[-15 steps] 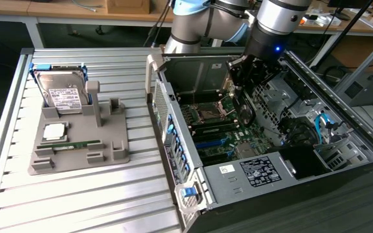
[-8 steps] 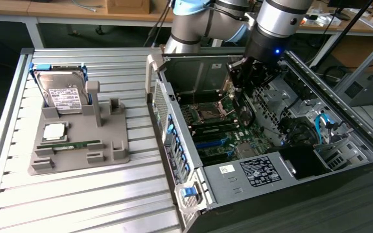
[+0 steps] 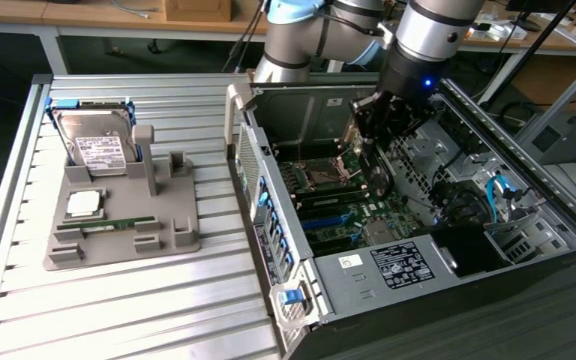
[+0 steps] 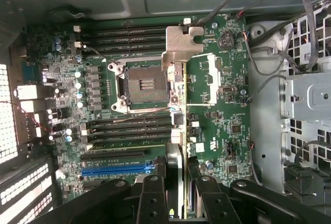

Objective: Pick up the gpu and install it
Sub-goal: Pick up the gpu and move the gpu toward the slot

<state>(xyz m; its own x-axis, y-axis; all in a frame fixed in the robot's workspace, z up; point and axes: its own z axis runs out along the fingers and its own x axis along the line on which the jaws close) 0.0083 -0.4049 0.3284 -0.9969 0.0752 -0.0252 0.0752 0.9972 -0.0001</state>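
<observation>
Wrist view shows the hand [image 4: 177,180] gripping the gpu [image 4: 178,115] edge-on, faces hidden.

Silver arm [image 3: 430,30] with pale-blue joint caps [image 3: 290,10]; black end effector [image 3: 380,141], blue light.

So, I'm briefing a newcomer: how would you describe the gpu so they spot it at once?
Find the open computer case on the exterior view's right and the green motherboard inside it. Above that board, gripped between the fingers, is the gpu: a thin card seen edge-on in the wrist view. Its silvery bracket at one end sets it apart from the slots below.
</observation>
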